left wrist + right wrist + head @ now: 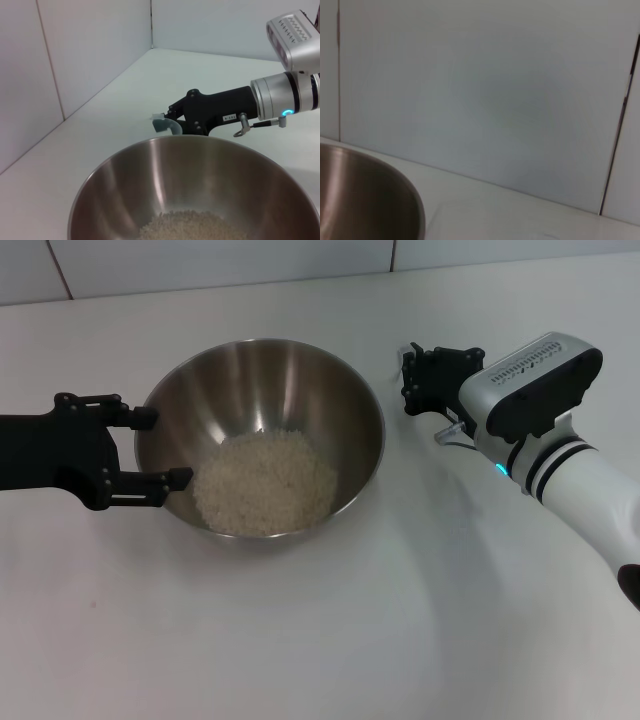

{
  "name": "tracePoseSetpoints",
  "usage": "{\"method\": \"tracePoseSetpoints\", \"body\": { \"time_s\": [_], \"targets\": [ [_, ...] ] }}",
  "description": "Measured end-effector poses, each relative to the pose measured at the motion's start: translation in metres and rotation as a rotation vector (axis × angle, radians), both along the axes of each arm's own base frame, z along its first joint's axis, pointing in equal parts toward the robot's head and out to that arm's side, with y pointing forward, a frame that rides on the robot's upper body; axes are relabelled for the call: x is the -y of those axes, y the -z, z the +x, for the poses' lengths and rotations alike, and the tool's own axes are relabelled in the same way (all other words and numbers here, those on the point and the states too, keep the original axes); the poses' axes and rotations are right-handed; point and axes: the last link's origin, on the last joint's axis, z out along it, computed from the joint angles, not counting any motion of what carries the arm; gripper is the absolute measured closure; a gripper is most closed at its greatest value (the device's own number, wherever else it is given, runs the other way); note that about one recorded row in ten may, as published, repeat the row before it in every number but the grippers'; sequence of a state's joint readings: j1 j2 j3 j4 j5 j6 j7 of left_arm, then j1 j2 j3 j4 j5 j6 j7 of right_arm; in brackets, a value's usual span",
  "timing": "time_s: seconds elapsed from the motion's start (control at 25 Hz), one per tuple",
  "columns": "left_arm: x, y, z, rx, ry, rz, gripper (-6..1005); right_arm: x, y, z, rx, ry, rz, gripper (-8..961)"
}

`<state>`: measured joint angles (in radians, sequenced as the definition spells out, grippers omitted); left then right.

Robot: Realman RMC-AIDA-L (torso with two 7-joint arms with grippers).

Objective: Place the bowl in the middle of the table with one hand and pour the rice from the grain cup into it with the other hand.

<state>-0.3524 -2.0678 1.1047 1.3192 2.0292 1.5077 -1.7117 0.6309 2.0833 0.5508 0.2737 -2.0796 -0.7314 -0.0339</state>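
The left pincer [165, 448] sits spread wide at the bowl's [260, 435] left side, one finger up by the rim and the other nearer the front with its tip reaching over the rim, so the edge of the bowl runs between them. It isn't clamped down, just straddling, with its flat black arm reaching in level from the left edge of the head view.

The right pincer [412, 380] is off to the right of the bowl and a bit farther back, clear of the rim. It's closed on the grain cup [165, 123], which the left wrist view shows as a bit of clear plastic poking out past the black fingers, tipped over rather than upright. I can't tell if anything is left inside it. The silver-white arm with black bands angles down to it from the right side, a small blue light glowing near the wrist.

The bowl itself is big, shiny steel, sitting flat around the middle of the counter [320, 640]. The rice [265, 483] is a pale grainy heap on the bowl's bottom, spreading up the near side, well below the rim. The inside wall above it is clean brushed metal.

Behind everything a white tiled wall [200, 265] runs along the far edge of the counter; the right wrist view mostly just shows that wall plus a curve of the bowl's rim.
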Motion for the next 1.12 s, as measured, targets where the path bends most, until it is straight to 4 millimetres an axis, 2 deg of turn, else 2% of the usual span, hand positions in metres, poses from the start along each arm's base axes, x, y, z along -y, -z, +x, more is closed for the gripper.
{"method": "tracePoseSetpoints", "body": {
  "time_s": [0.4, 0.64, 0.76, 0.8, 0.88, 0.92, 0.96, 1.04, 1.08, 1.12],
  "targets": [
    [0.0, 0.001, 0.0, -0.001, 0.002, -0.003, 197, 0.007, 0.002, 0.008, -0.019, 0.038, 0.001, 800],
    [0.0, 0.001, 0.0, -0.001, 0.0, -0.005, 197, 0.019, 0.007, 0.011, -0.053, 0.058, -0.01, 566],
    [0.001, 0.001, -0.002, -0.001, -0.004, -0.006, 197, 0.04, 0.008, 0.02, -0.111, 0.091, -0.004, 442],
    [0.002, 0.001, -0.002, 0.0, -0.006, -0.007, 197, 0.04, 0.008, 0.02, -0.111, 0.091, -0.004, 400],
    [0.002, 0.001, -0.003, 0.0, -0.007, -0.008, 197, 0.056, 0.001, 0.027, -0.159, 0.099, 0.035, 316],
    [0.003, 0.0, -0.003, 0.001, -0.009, -0.008, 197, 0.072, -0.012, 0.034, -0.209, 0.087, 0.104, 273],
    [0.003, 0.0, -0.003, 0.001, -0.009, -0.008, 197, 0.072, -0.012, 0.034, -0.209, 0.087, 0.104, 230],
    [0.003, 0.0, -0.003, 0.001, -0.01, -0.009, 197, 0.089, -0.03, 0.037, -0.255, 0.038, 0.213, 144],
    [0.003, 0.0, -0.003, 0.002, -0.01, -0.009, 197, 0.098, -0.042, 0.037, -0.272, -0.011, 0.281, 142],
    [0.003, 0.0, -0.003, 0.002, -0.009, -0.01, 197, 0.111, -0.067, 0.032, -0.301, -0.132, 0.394, 139]
  ]
}}
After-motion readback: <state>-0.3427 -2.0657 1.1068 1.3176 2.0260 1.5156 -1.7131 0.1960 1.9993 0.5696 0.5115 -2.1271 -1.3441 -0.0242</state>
